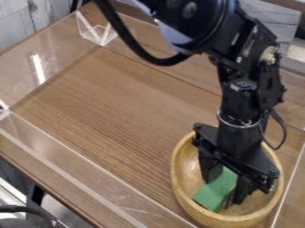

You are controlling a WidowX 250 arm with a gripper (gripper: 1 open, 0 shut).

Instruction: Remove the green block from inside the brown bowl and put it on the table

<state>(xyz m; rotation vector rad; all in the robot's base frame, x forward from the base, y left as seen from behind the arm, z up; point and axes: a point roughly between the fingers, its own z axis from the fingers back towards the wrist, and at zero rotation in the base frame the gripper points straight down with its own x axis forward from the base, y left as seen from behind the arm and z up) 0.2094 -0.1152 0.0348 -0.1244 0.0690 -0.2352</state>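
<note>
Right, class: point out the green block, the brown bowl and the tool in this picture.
green block (pixel 217 192): camera view, on its top face.
brown bowl (pixel 181 172): camera view, on its left rim.
tool (pixel 234 183): camera view, midway between its fingertips.

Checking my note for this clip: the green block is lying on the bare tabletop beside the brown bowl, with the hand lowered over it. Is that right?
Not quite. The green block lies inside the brown bowl, not on the table beside it. The camera view shows the block on the bowl's floor, ringed by the wooden rim. The rest stands: the hand is lowered over it, fingers on either side.
</note>
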